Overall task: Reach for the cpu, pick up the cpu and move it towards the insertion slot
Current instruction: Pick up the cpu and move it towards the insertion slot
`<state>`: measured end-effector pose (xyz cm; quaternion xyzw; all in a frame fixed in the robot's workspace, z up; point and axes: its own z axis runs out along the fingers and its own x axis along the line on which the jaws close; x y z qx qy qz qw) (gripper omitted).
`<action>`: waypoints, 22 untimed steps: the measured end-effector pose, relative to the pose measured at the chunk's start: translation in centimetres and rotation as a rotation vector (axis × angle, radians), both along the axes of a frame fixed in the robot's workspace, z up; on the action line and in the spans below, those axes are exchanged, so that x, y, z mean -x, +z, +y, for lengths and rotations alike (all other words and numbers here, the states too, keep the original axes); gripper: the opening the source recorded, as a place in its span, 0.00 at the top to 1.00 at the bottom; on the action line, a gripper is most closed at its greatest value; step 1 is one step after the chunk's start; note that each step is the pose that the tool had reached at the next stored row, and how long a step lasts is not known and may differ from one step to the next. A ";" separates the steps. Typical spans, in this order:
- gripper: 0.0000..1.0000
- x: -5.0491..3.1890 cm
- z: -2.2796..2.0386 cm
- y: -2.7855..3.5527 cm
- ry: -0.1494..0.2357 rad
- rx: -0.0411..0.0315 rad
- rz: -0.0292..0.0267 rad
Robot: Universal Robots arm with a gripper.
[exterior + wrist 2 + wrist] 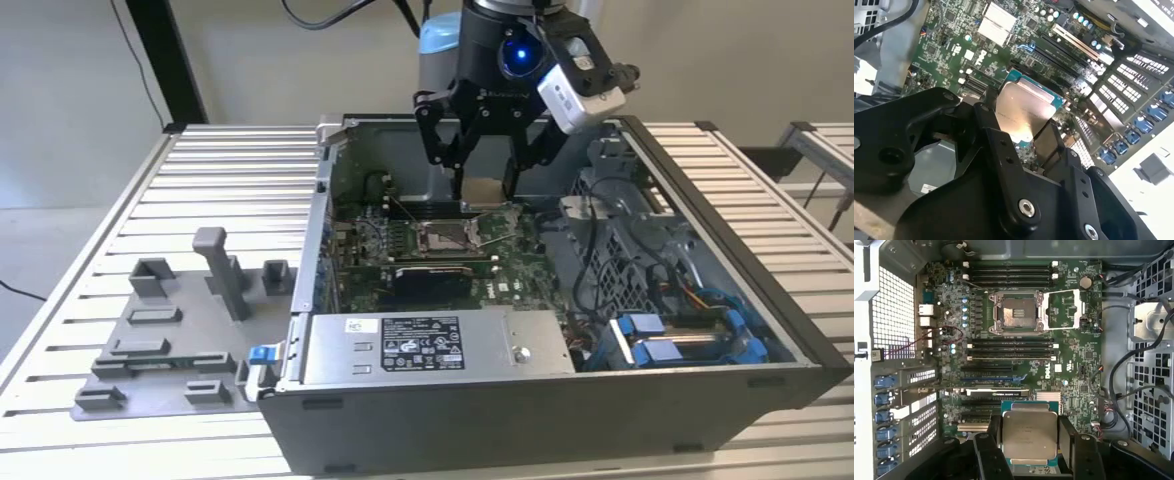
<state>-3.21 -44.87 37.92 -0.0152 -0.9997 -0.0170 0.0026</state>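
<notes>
First wrist view: we see cpu [1029, 436] clamped between jaws, carry step in hand. Slot [1017, 314] open, well ahead of jaws; we judge alignment over slot needed.

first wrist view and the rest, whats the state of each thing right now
cpu: held off the board, silvery face showing in both wrist views
hand: shut on the cpu, inside the open case
insertion slot: empty, frame flipped open
computer case: side panel off, lying flat
grey fixture blocks: on the table, untouched
</notes>
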 end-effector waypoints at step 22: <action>1.00 0.56 2.59 -0.02 0.000 0.0015 -0.0024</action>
